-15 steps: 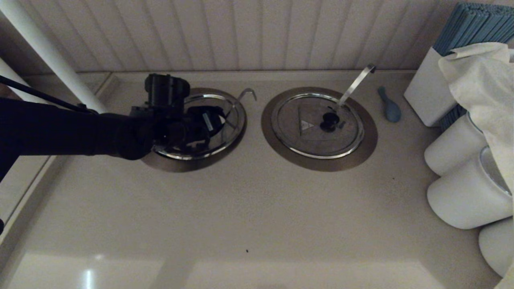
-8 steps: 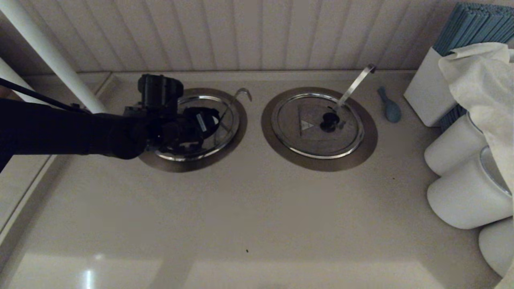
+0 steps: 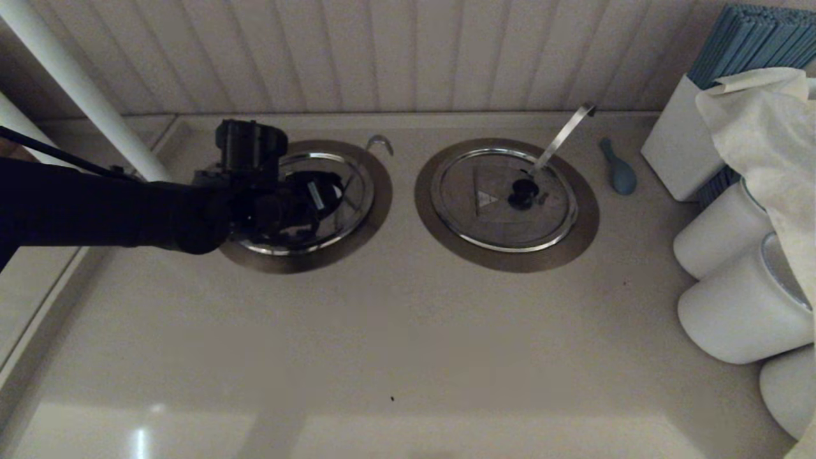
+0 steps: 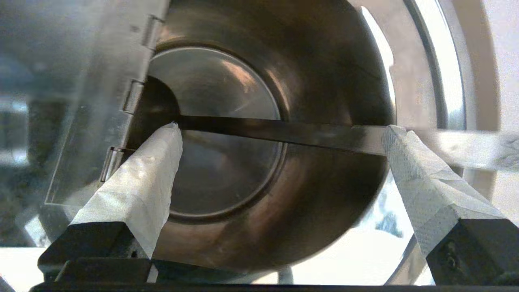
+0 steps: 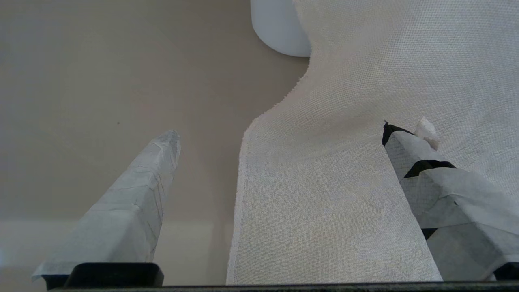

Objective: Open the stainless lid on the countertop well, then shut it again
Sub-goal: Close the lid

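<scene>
Directly beneath left tool [image 4: 279,134], countertop well [image 4: 324,81]

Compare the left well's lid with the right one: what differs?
Stainless lid: partly open, the countertop well's steel inside showing; twin lid: flat, shut. Stainless lid has a thin hooked rod; twin lid a wide flat strip. Left pincer hovers open over the stainless lid; none near the twin lid. Both sit in chrome-rimmed bronze rings. Right pincer parked aside.
</scene>
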